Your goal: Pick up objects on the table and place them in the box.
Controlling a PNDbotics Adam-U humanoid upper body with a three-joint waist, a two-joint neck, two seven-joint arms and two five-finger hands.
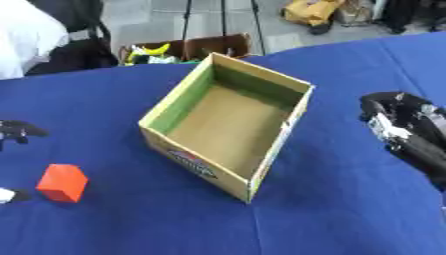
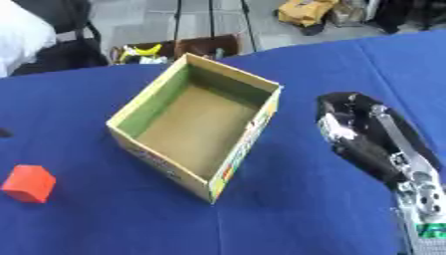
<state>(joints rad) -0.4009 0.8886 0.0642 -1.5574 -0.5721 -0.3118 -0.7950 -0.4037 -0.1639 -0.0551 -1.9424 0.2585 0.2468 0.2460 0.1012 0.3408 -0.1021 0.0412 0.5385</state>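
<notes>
Just open cardboard box (image 1: 228,127), orange block (image 1: 62,183).

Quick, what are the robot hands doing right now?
Left robot hand: only dark bits at the table's edge, cannot be told.
Right robot hand: holds nothing, fingers unclear.

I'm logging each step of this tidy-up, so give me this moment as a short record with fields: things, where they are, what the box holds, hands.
table: blue cloth
box: open cardboard box, mid-table, set askew
box contents: nothing visible inside
block: orange block, on the cloth to the left of the box, apart from it
left hand: only dark fingertips show at the left edge, near the block, not touching it
right hand: to the right of the box, holding nothing; finger pose unclear
task state: block not yet in the box
</notes>
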